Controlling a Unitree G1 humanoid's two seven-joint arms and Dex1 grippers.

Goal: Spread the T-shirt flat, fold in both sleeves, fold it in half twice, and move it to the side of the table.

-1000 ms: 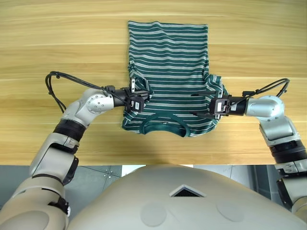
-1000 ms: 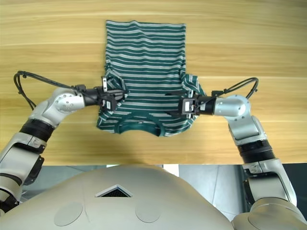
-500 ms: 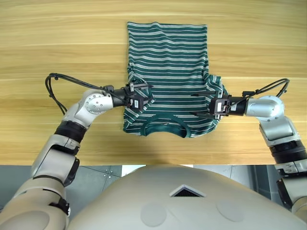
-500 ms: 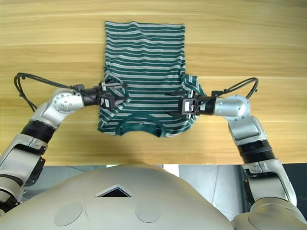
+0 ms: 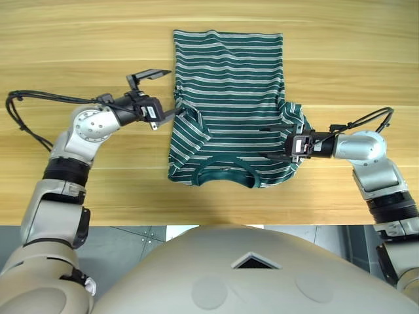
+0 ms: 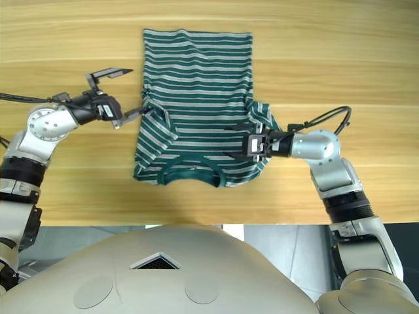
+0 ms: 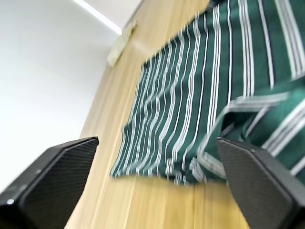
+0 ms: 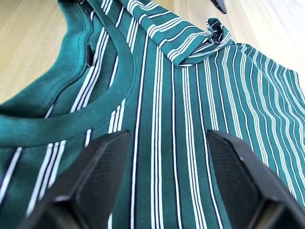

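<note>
On desk [image 5: 78, 52]: T-shirt [image 5: 229, 85], left sleeve folded inward.
Left hand [image 5: 171, 91]: spread, beside it.
Right hand [image 5: 263, 142]: spread over its right side.

No text, number or sign is legible. A small white label [image 5: 152, 112] on the black body of the left gripper [image 5: 171, 91] and a second white label [image 5: 302, 145] on the right gripper [image 5: 265, 141] carry print too small to read. A dark tab [image 8: 88, 50] inside the collar of the green, white-striped T-shirt [image 5: 229, 72] is likewise unreadable.
</note>
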